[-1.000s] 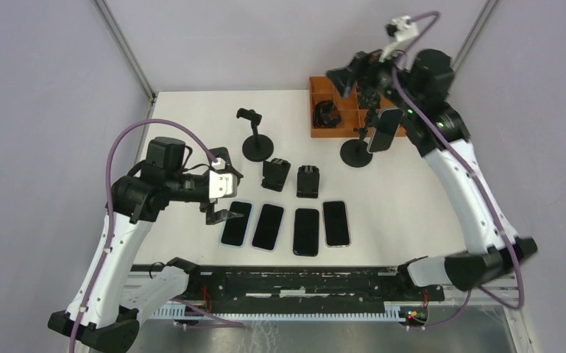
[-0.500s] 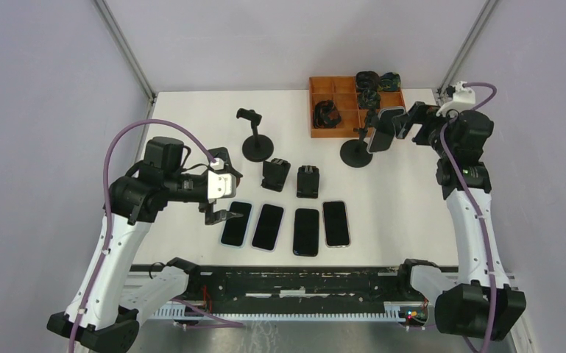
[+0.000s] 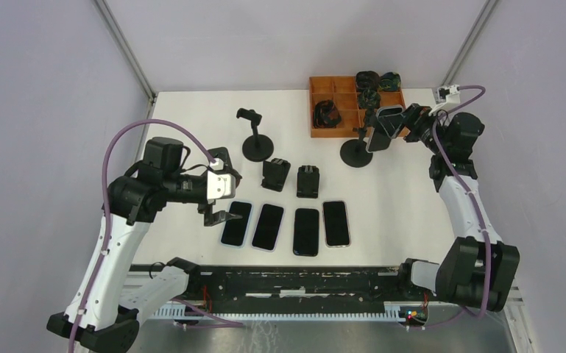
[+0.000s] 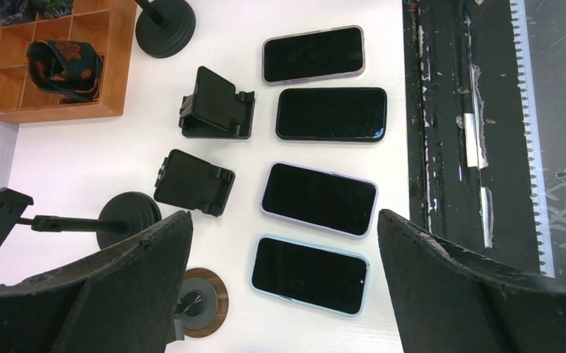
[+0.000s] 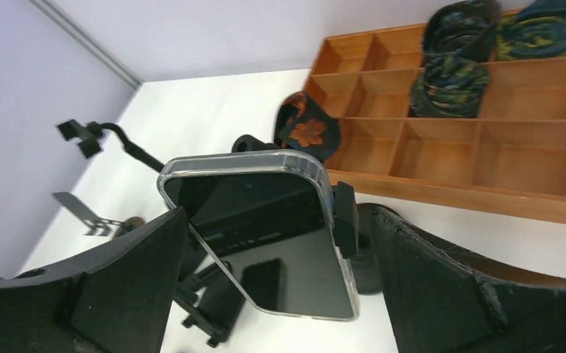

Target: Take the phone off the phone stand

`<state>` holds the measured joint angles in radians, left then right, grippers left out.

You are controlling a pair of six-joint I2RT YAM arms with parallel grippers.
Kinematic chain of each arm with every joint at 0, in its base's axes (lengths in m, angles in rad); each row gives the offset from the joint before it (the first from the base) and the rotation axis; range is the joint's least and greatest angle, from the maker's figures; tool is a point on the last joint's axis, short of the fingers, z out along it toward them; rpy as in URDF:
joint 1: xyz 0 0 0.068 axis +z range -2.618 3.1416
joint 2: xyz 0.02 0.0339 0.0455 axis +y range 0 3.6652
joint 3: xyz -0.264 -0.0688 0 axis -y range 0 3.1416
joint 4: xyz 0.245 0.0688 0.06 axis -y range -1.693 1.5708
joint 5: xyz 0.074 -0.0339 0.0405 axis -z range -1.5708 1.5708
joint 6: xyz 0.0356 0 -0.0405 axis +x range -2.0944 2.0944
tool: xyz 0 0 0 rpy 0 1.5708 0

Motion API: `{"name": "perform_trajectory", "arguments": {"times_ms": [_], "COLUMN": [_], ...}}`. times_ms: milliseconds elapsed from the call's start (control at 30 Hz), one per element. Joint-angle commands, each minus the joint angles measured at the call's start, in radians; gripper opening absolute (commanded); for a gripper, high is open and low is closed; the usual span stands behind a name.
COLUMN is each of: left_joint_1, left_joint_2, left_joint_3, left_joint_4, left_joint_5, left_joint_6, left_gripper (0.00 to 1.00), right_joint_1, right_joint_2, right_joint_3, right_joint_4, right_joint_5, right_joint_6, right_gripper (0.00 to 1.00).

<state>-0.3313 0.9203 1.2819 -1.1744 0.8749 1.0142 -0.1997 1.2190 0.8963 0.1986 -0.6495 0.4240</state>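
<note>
I am reading no text, brand, number or sign anywhere. The phone [image 5: 287,272] standing between the spread fingers of my right gripper [image 5: 276,213] is showing only a dark, glossy screen with reflections. The four phones [image 4: 319,198] lying below my wide-open left gripper [image 4: 283,217] are showing blank black screens. The wooden tray [image 5: 441,187] beyond my right gripper is carrying no lettering that I can make out.

Black phone [image 5: 265,243], black stand [image 3: 354,154], orange tray [image 5: 478,193].
</note>
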Motion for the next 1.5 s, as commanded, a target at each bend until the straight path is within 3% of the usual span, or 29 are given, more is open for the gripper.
{"name": "perform_trajectory", "arguments": {"times_ms": [0,167,500,600,700,767,1100,1200,1333,1467], "left_joint_1": [-0.001,0.000,-0.001,-0.001,0.000,-0.002,-0.002,-0.002,-0.002,-0.001], "left_joint_2": [0.001,0.013,0.030,0.028,0.025,0.025,0.044,0.049,0.055,0.060], "left_joint_3": [0.035,0.040,0.044,0.045,0.044,0.045,0.053,0.054,0.056,0.057], "left_joint_4": [-0.008,-0.009,-0.009,-0.009,-0.010,-0.009,-0.010,-0.011,-0.013,-0.013], "left_joint_5": [0.027,0.034,0.054,0.052,0.048,0.046,0.050,0.052,0.060,0.067], "left_joint_6": [0.012,0.016,0.015,0.014,0.013,0.014,0.009,0.007,0.005,0.001], "left_gripper": [1.00,1.00,1.00,1.00,1.00,1.00,1.00,1.00,1.00,0.99], "right_joint_1": [-0.005,0.012,0.040,0.038,0.039,0.040,0.040,0.043,0.061,0.078], "right_joint_2": [0.023,0.001,-0.081,-0.073,-0.046,-0.024,0.027,0.028,0.030,0.043], "right_joint_3": [-0.031,-0.083,-0.099,-0.047,0.009,0.042,0.053,0.061,0.059,0.053], "right_joint_4": [0.256,0.340,0.133,0.074,0.022,0.005,0.110,0.134,0.141,0.128], "right_joint_5": [-0.123,-0.124,0.071,0.099,0.095,0.069,-0.059,-0.085,-0.106,-0.118], "right_joint_6": [0.123,0.208,0.112,0.049,-0.020,-0.066,-0.052,-0.044,-0.038,-0.035], "right_gripper": [0.98,0.87,0.64,0.66,0.80,0.82,0.73,0.66,0.47,0.34]}}
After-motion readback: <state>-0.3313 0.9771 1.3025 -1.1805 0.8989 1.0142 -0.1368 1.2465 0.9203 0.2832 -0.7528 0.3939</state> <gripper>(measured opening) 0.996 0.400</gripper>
